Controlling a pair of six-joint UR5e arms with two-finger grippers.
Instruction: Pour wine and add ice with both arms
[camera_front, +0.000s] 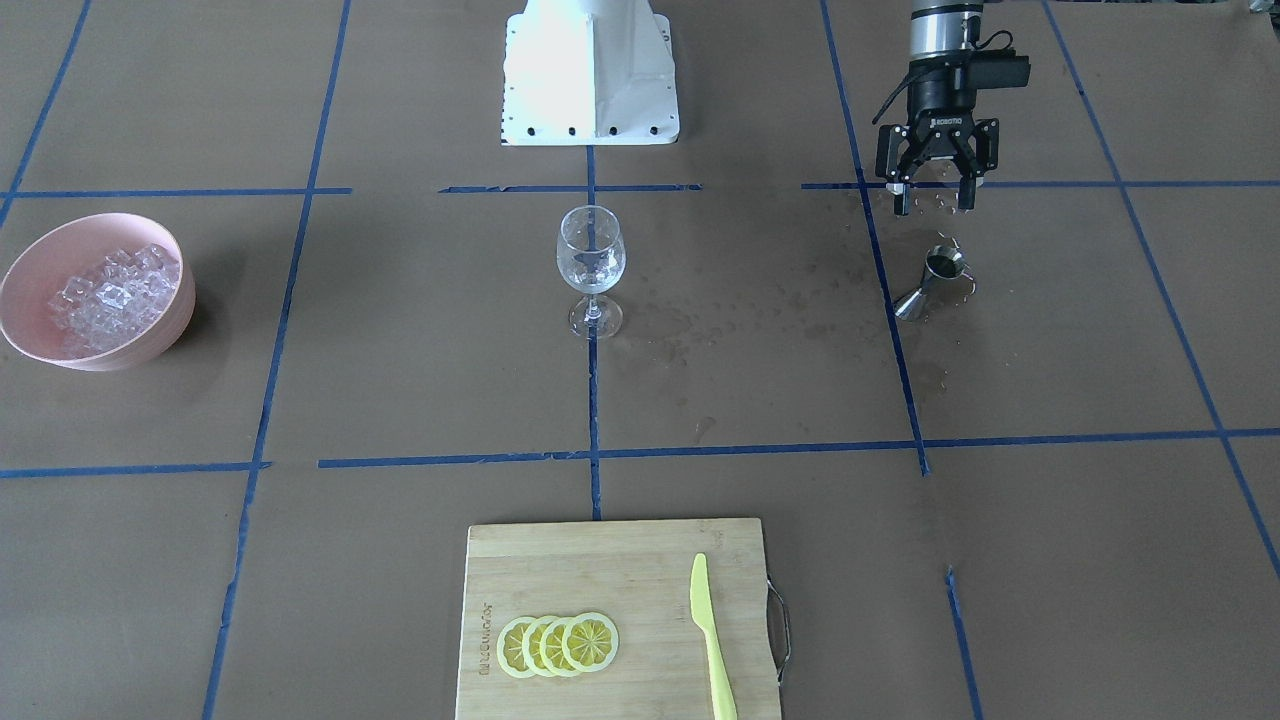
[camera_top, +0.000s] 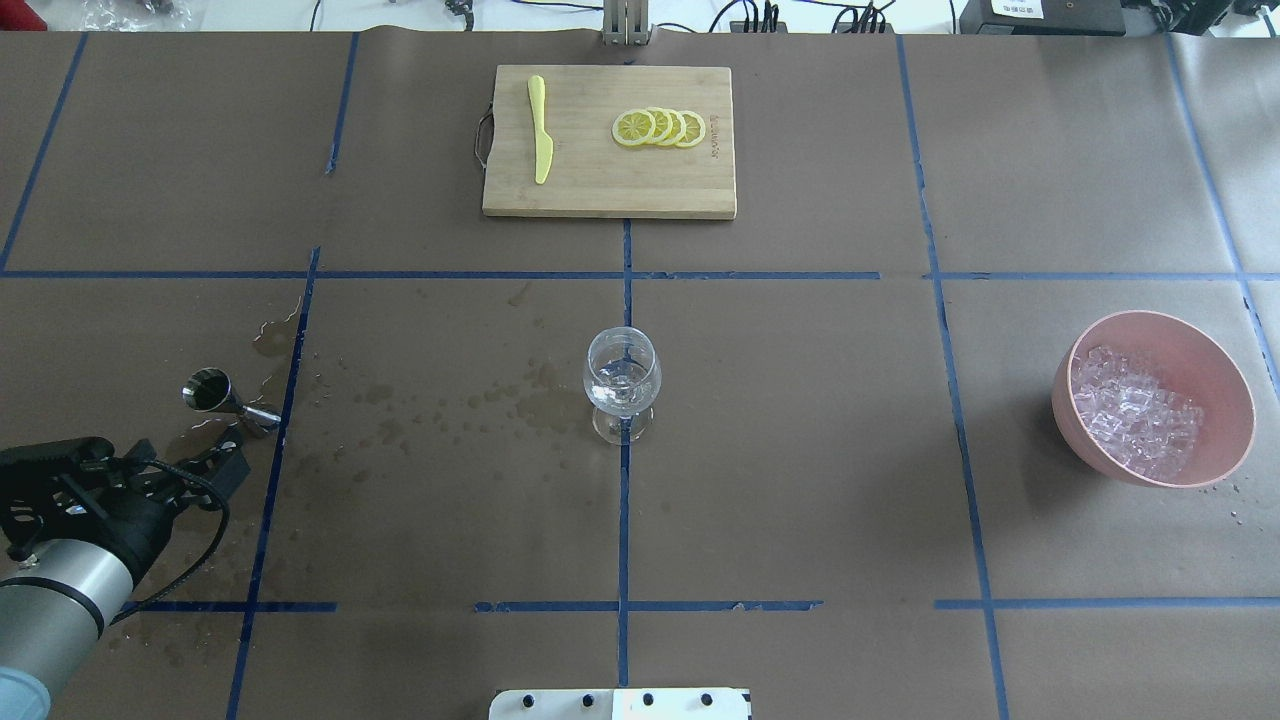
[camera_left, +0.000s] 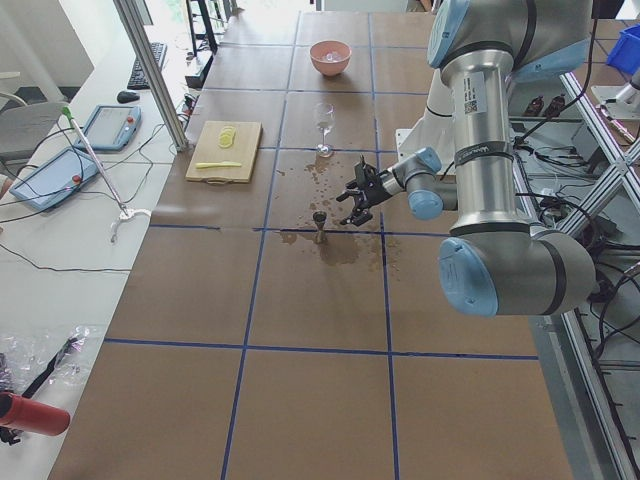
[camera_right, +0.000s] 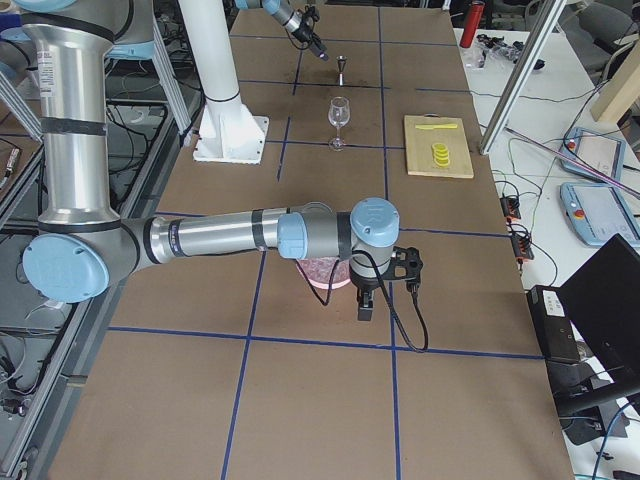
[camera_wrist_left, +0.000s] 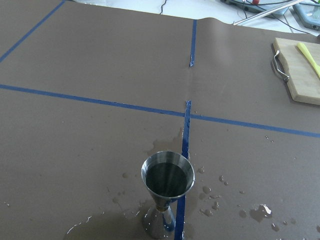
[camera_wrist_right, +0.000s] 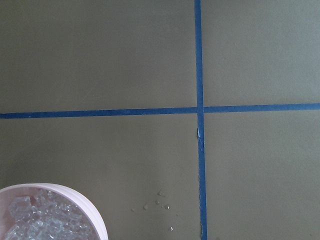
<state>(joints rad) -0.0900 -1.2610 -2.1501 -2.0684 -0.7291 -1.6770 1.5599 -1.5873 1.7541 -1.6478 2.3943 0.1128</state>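
Note:
The wine glass (camera_front: 590, 265) stands upright at the table's centre, with a little clear wine (camera_top: 620, 392) in its bowl. Dark wet spots (camera_front: 720, 320) spread between it and the steel jigger (camera_front: 935, 285). The jigger stands upright and also shows close below in the left wrist view (camera_wrist_left: 166, 195). My left gripper (camera_front: 933, 205) is open and empty, hovering just robot-side of the jigger. Ice cubes (camera_front: 110, 295) fill the pink bowl (camera_front: 30, 260). My right gripper (camera_right: 366, 305) hangs by the bowl's outer side; it is open.
A wooden cutting board (camera_front: 600, 560) on the operators' side holds several lemon slices (camera_front: 558, 644) and a yellow knife (camera_front: 712, 640). The white robot base (camera_front: 590, 75) is behind the glass. Blue tape lines cross the brown table cover. Water drops lie beside the bowl (camera_wrist_right: 157, 205).

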